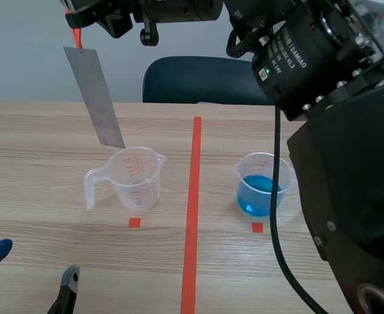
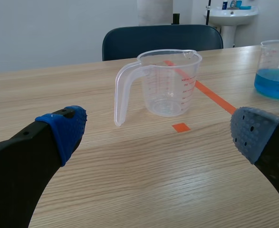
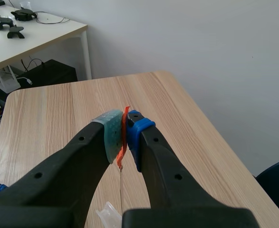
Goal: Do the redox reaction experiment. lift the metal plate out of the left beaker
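Note:
A grey metal plate [image 1: 93, 98] hangs tilted from an orange-red tag [image 1: 78, 36], its lower end just above the rim of the left beaker [image 1: 136, 178]. That beaker is clear plastic with a handle and looks empty [image 2: 170, 83]. My right arm crosses the top of the scene view, and its gripper [image 1: 74, 16] is shut on the tag [image 3: 124, 130]. In the right wrist view the plate shows only as a thin edge [image 3: 120, 190] under the gripper [image 3: 125, 137]. My left gripper [image 2: 159, 130] is open low over the table, short of the beaker [image 1: 33, 265].
The right beaker [image 1: 263, 186] holds blue liquid and stands right of the long orange-red tape line [image 1: 193, 209]; it also shows in the left wrist view [image 2: 274, 71]. A dark blue chair [image 1: 198, 82] stands behind the table. The right arm's bulk [image 1: 349, 196] fills the right side.

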